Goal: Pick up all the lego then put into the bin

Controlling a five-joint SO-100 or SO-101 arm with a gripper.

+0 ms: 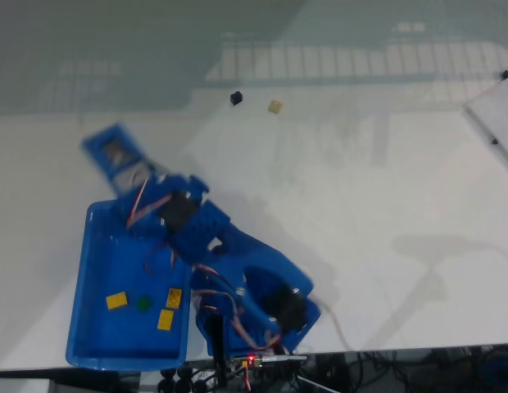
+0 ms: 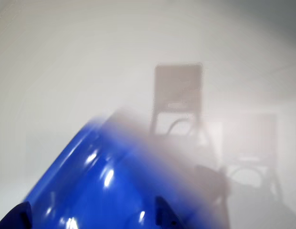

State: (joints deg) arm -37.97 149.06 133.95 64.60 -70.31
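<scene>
The blue bin [image 1: 82, 327] sits at the lower left of the fixed view. Inside it lie three yellow lego [image 1: 116, 300] and a green lego [image 1: 142, 303]. A black lego [image 1: 235, 98] and a tan lego [image 1: 274, 106] rest on the white table far up, close together. My gripper [image 1: 115, 153] is motion-blurred just beyond the bin's far corner, well left of those two bricks; its jaws are too smeared to read. In the wrist view the bin's glossy rim [image 2: 90, 181] fills the lower left, blurred.
The arm's blue base [image 1: 262, 319] stands right of the bin, with wires and a lit board [image 1: 252, 359] at the table's front edge. A white sheet [image 1: 496, 123] lies at the right edge. Open tabletop stretches across the middle and right.
</scene>
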